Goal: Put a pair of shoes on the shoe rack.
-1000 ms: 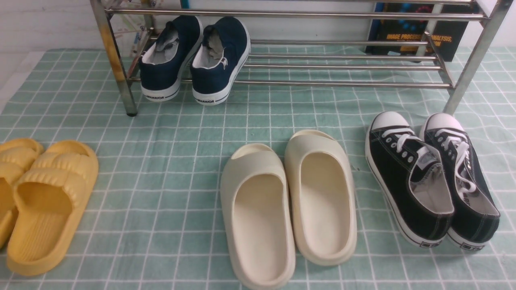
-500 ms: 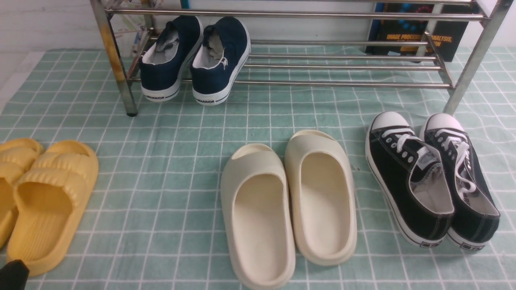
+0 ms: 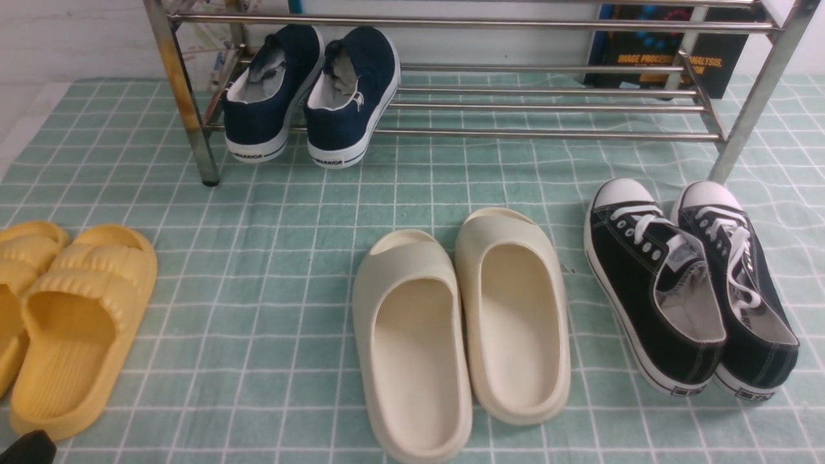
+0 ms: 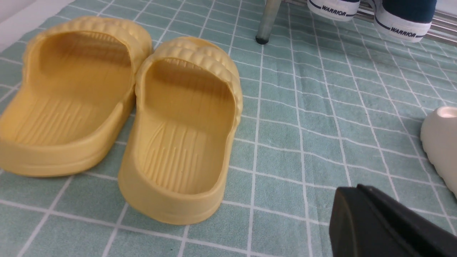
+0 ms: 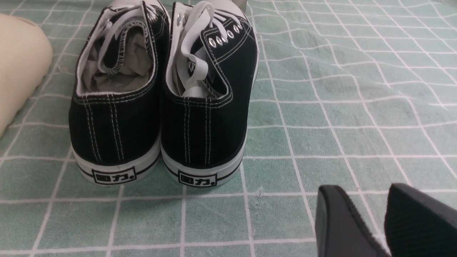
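- Since half a second ago, the black tip of the left gripper is sinking lower at the near left corner of the front view, while every shoe is staying exactly where it was.
- Two navy-blue canvas slip-on shoes with white rubber soles are sitting side by side on the lowest bars at the left end of the wide shiny steel-tube shoe rack, toes pointing away and the "WARRIOR" heels overhanging the front bar.
- That rack is standing on a pale green checked cloth that is covering the whole surface.
- In front of the rack, a pair of cream foam slides is lying near the middle, the two touching along their inner edges.
- A pair of black lace-up canvas sneakers with white toe caps is lying to the right of the slides, heels toward the robot.
- A pair of yellow ribbed foam slides is resting at the left, just beside the left gripper.
- The left gripper is hovering above the cloth with its fingers pressed together, holding nothing.
- The right gripper is hanging just behind the sneakers' heels, its two black fingers slightly apart and empty.
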You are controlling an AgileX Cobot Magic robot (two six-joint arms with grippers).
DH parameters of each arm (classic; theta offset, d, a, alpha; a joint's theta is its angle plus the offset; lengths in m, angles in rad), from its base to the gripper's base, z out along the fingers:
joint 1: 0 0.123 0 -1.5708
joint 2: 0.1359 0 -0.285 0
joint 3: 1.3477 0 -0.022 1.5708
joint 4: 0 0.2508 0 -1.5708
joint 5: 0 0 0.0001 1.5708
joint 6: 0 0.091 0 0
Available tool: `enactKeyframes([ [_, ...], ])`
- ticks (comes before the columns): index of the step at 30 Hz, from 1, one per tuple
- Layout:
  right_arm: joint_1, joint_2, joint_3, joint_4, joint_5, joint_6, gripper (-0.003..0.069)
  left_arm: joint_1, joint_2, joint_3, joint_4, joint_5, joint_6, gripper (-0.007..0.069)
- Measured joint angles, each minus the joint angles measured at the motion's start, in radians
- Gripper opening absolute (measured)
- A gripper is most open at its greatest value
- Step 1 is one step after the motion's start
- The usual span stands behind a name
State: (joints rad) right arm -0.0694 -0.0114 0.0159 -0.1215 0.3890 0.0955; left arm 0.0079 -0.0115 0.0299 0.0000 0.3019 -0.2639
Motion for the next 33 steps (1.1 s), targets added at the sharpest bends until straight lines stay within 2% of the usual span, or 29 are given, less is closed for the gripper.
enactKeyframes([
  [33,0.0,0.0,0.0,0.0,0.0,0.0,0.0239,0.0,0.0,0.0,-0.018,0.004,0.0,-0.0013],
])
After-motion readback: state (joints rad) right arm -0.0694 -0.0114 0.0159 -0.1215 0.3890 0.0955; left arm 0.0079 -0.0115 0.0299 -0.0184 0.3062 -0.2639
